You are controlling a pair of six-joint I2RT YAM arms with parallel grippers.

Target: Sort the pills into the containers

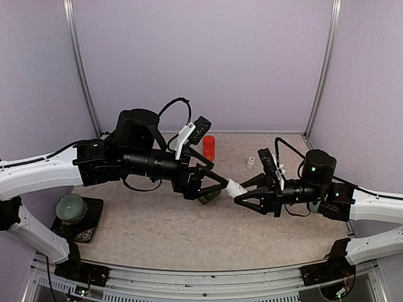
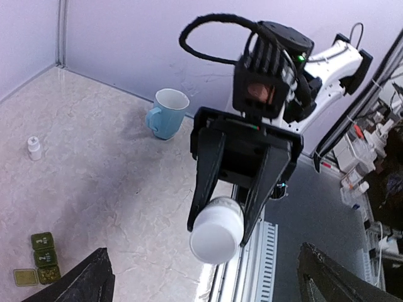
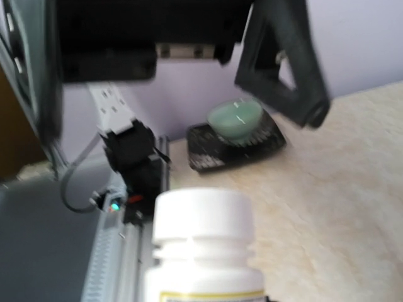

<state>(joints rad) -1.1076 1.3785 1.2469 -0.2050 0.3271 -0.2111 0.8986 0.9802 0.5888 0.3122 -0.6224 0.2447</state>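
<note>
Two arms meet above the table [image 1: 189, 236]: right end effector [image 2: 217, 211] clamped on a capped white bottle [image 2: 216, 236], left end effector [image 1: 222, 184] spread wide before it. Green containers [image 2: 44, 258] wait on the table below; sorting looks barely begun.

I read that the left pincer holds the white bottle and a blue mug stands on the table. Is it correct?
Not fully. The right pincer holds the white bottle, as the left wrist view shows. The blue mug does stand on the table.
</note>
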